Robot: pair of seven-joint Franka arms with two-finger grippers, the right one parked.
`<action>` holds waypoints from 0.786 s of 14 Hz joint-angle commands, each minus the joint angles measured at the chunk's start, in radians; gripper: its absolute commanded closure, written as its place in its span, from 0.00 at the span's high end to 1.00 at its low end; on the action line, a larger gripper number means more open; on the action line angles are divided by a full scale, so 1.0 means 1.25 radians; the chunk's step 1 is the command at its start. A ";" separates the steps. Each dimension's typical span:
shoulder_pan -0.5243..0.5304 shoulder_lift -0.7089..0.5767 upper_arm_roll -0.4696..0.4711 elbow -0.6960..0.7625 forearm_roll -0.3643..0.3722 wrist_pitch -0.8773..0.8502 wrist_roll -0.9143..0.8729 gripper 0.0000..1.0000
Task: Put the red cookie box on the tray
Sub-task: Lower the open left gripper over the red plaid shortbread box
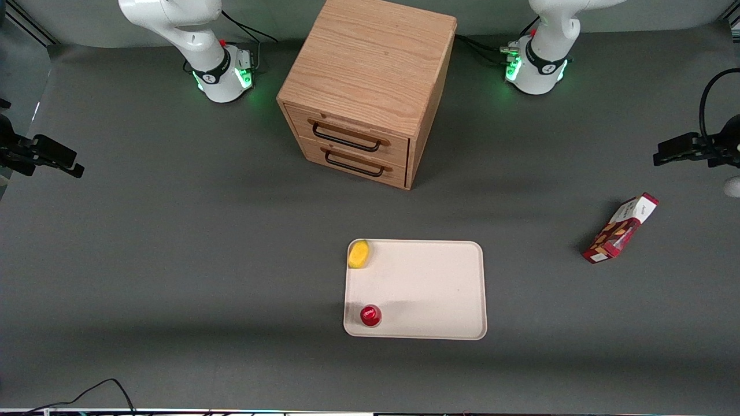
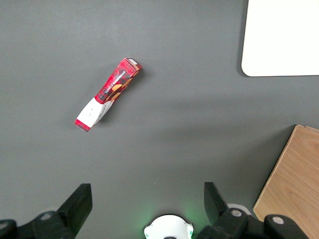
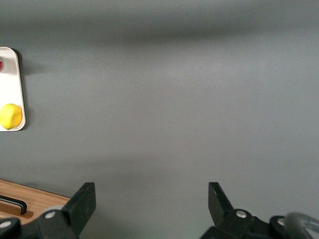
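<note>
The red cookie box (image 1: pixel 620 229) lies on the grey table toward the working arm's end, well apart from the tray. It also shows in the left wrist view (image 2: pixel 108 94), slanted, with its white label panel at one end. The cream-white tray (image 1: pixel 428 289) lies in the middle of the table, nearer the front camera than the cabinet; one corner of it shows in the left wrist view (image 2: pixel 284 40). My left gripper (image 1: pixel 660 157) hangs above the table, a little farther from the front camera than the box. Its jaws stand wide open and empty (image 2: pixel 147 199).
A wooden two-drawer cabinet (image 1: pixel 364 92) stands mid-table with both drawers shut; its edge shows in the left wrist view (image 2: pixel 291 184). A yellow fruit (image 1: pixel 358 253) and a small red-topped cup (image 1: pixel 370 315) sit on the tray along its edge toward the parked arm.
</note>
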 commanded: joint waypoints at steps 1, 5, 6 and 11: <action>-0.005 0.010 -0.003 0.037 0.020 -0.024 -0.010 1.00; 0.006 0.014 0.020 0.001 0.036 -0.023 0.051 1.00; 0.004 0.016 0.055 -0.030 0.051 -0.002 0.184 1.00; 0.014 0.084 0.160 -0.244 0.032 0.308 0.554 1.00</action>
